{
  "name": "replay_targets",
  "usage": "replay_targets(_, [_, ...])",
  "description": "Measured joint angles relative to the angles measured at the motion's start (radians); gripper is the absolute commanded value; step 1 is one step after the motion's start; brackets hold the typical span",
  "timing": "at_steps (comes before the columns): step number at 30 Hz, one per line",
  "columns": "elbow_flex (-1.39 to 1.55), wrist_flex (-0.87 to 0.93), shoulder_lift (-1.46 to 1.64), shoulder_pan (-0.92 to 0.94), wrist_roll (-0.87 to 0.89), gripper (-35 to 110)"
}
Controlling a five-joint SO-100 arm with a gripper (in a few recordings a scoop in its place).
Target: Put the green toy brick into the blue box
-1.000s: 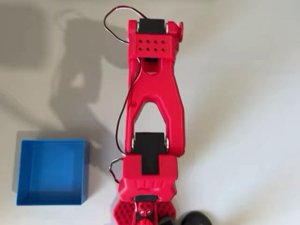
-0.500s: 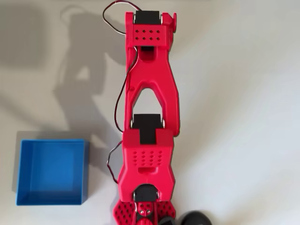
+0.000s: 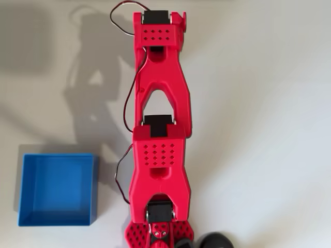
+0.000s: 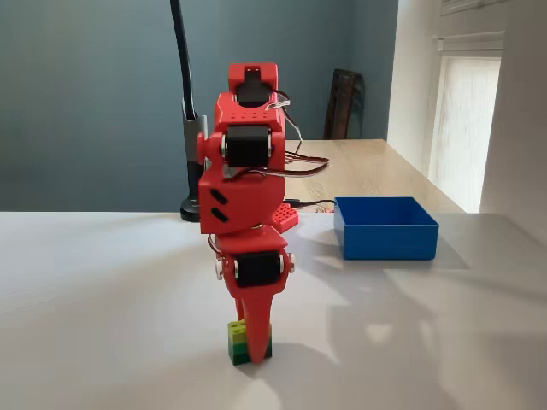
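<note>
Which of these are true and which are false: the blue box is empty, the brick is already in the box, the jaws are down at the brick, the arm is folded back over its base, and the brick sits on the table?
1. The blue box is empty. True: its floor is bare in the overhead view.
2. The green toy brick lies in the box. False: it is outside the box, nearer the camera in the fixed view.
3. The jaws are down at the brick. True: the gripper points down with its tip beside the brick, near the table.
4. The arm is folded back over its base. False: it stretches out across the table.
5. The brick sits on the table. True.
</note>
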Motion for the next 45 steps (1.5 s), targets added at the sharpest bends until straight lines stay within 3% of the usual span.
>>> replay_targets(25, [0.067, 0.008, 0.041, -0.003, 0.097, 0])
replay_targets(45, [0.365, 0.044, 0.503, -0.173, 0.130, 0])
